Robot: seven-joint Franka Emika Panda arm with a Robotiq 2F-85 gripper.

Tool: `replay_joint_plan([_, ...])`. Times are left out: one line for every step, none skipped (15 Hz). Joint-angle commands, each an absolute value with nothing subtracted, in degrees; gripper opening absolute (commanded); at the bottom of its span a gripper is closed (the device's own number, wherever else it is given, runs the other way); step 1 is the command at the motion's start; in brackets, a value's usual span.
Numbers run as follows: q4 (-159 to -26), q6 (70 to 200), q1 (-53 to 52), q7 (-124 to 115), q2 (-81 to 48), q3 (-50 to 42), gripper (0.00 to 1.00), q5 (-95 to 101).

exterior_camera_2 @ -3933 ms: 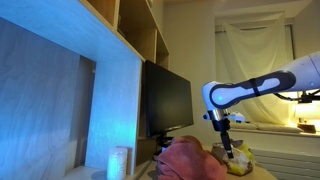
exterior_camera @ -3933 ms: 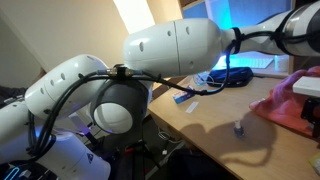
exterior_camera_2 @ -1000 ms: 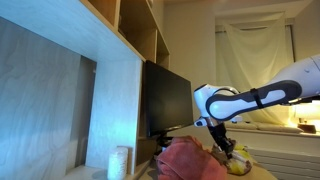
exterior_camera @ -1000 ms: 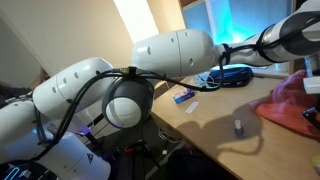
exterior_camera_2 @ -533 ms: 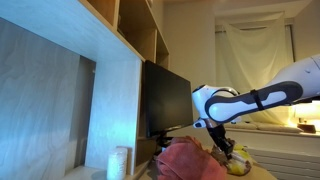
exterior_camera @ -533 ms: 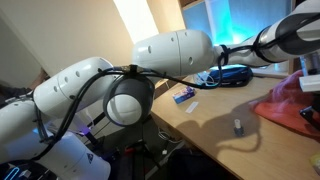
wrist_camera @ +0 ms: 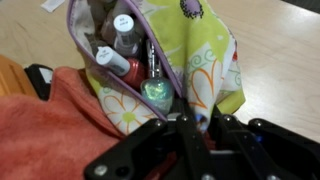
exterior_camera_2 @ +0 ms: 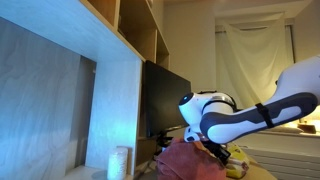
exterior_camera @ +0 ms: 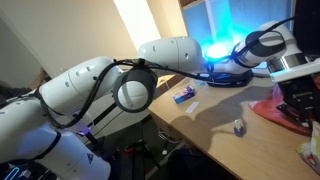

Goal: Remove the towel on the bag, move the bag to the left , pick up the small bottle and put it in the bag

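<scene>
Your gripper (wrist_camera: 200, 128) comes in from the bottom of the wrist view with its two black fingers (wrist_camera: 187, 130) drawn close together, a narrow gap between them. The lower edge of the bag (wrist_camera: 200, 60) reaches right to that gap. You cannot tell from this view whether the fingers are clamped on the fabric or only resting against it.

The bag is green with a flower print and a purple zip rim. It lies on the wooden table (wrist_camera: 275, 70) with its mouth open, pointing away from the gripper. Inside it are several bottles: a clear one with a white cap (wrist_camera: 122, 28), a red one (wrist_camera: 110, 58) with a white cap and a round green one (wrist_camera: 155, 93).

The red towel (wrist_camera: 55, 125) is bunched against the bag's side and overlaps its lower corner, but it leaves the open mouth uncovered.

In an exterior view the small bottle (exterior_camera: 238, 127) stands upright on the bare tabletop, apart from the towel and outside the bag. Farther along the table lies a blue object (exterior_camera: 183, 96). In an exterior view a dark monitor (exterior_camera_2: 165, 98) stands behind the towel.
</scene>
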State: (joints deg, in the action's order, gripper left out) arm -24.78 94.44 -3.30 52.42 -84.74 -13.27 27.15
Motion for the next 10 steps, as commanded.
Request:
replay_joint_plan([-26.85, 96.51, -7.81, 56.1, -84.77, -13.65, 0.05, 29.44])
replay_joint_plan([-27.19, 97.04, -8.83, 56.96, -84.81, -13.64, 0.05, 30.14])
replay_joint_plan([-27.39, 97.36, -10.01, 58.3, -84.82, -13.53, 0.05, 30.71])
replay_joint_plan([-27.86, 98.12, -11.18, 58.86, -84.82, -13.74, 0.05, 31.63])
replay_joint_plan([-28.23, 98.72, -12.16, 59.79, -84.84, -13.71, 0.05, 32.36])
replay_joint_plan([-28.43, 99.16, -13.08, 60.46, -84.84, -13.45, 0.05, 32.92])
replay_joint_plan([-28.7, 99.77, -14.07, 60.78, -84.84, -13.48, 0.05, 33.8])
replay_joint_plan([-28.92, 100.39, -14.89, 61.19, -84.84, -13.33, 0.05, 34.54])
replay_joint_plan([-28.85, 100.77, -15.53, 61.66, -84.84, -13.08, 0.05, 35.03])
replay_joint_plan([-29.04, 101.45, -15.95, 61.03, -84.85, -12.95, 0.05, 35.52])
